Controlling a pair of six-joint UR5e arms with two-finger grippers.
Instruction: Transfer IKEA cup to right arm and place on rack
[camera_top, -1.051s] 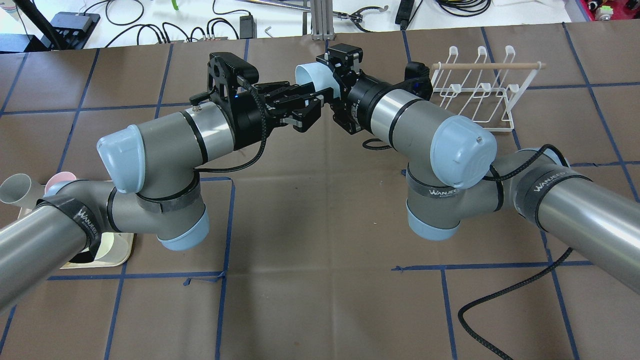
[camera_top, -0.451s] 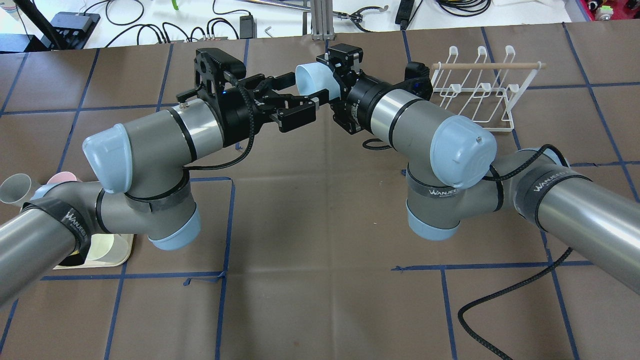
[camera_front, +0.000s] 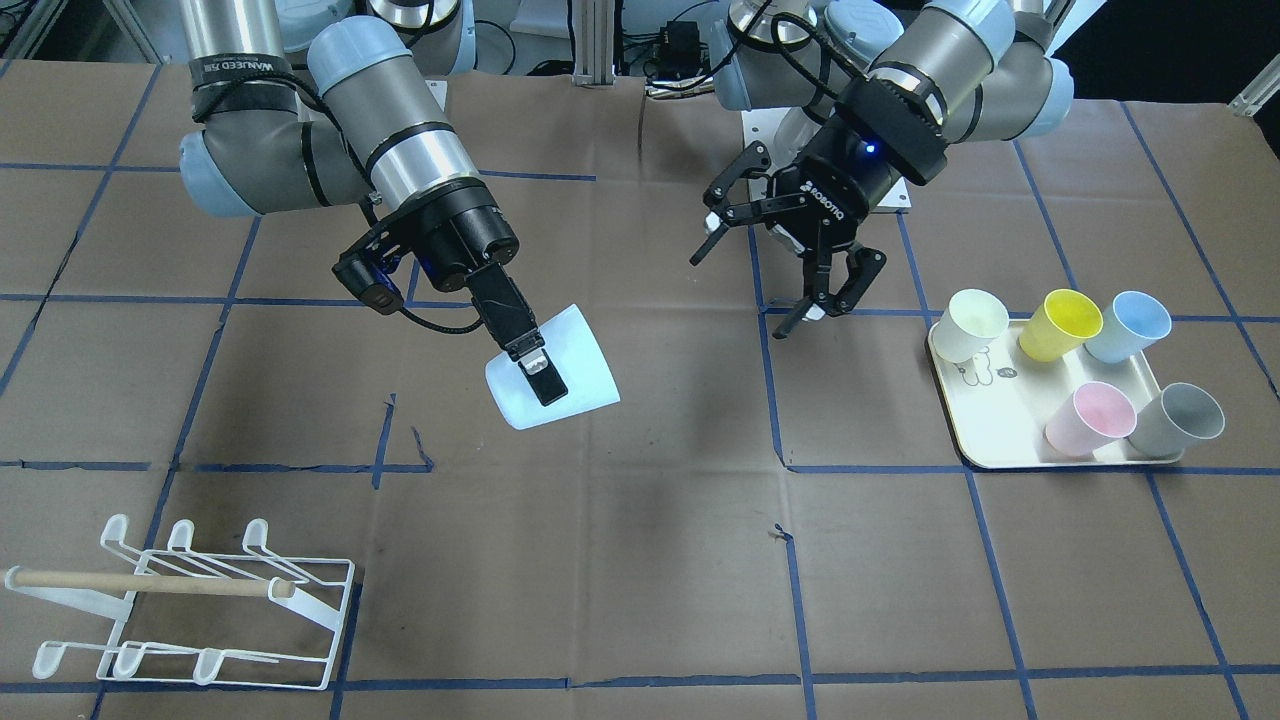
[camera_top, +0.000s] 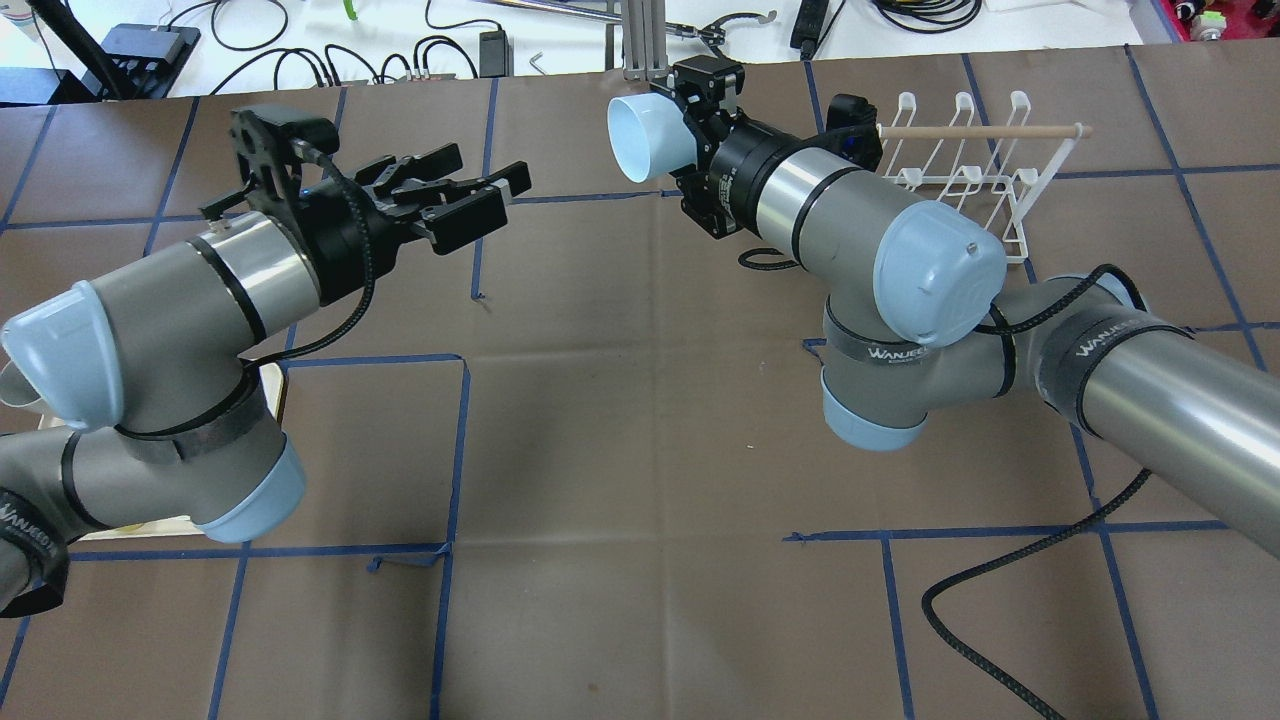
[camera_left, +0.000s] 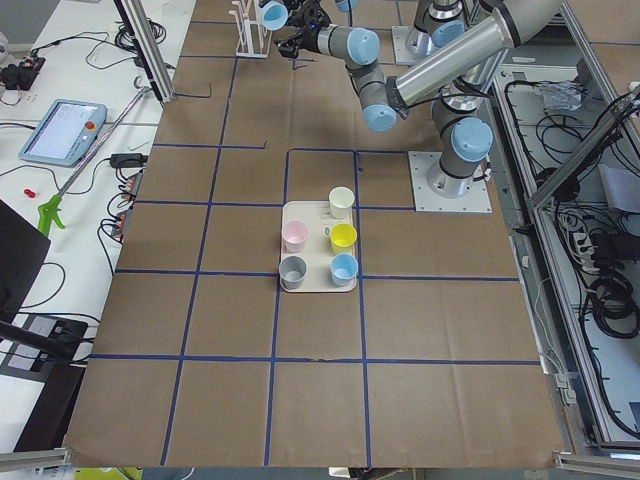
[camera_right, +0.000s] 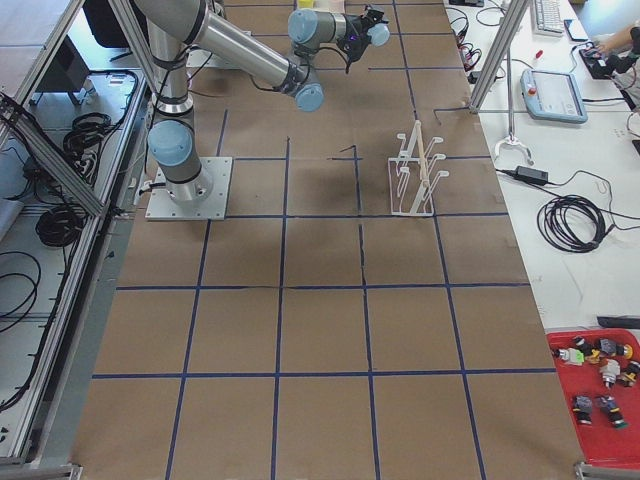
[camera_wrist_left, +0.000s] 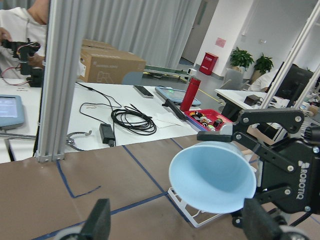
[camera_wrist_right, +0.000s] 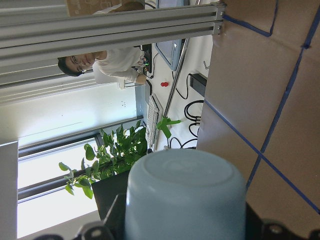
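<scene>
My right gripper (camera_top: 682, 135) is shut on a pale blue IKEA cup (camera_top: 643, 137) and holds it on its side in the air, mouth turned toward my left arm. In the front view the cup (camera_front: 560, 375) hangs above mid-table with a finger (camera_front: 536, 372) across its wall. It fills the right wrist view base-on (camera_wrist_right: 185, 195) and faces the left wrist view mouth-on (camera_wrist_left: 212, 175). My left gripper (camera_top: 488, 178) is open and empty, well to the left of the cup; it also shows in the front view (camera_front: 742, 295). The white wire rack (camera_top: 960, 170) stands just right of the right wrist.
A cream tray (camera_front: 1000, 430) holds several cups: cream (camera_front: 975, 322), yellow (camera_front: 1060, 322), blue (camera_front: 1128, 325), pink (camera_front: 1090, 415), grey (camera_front: 1180, 418). The rack (camera_front: 190, 600) sits near the front view's lower left corner. A black cable (camera_top: 1000, 600) trails under the right arm.
My open left gripper has drawn back to the left, away from the cup. The right gripper keeps the cup and has shifted it slightly up and toward the table's far edge.
</scene>
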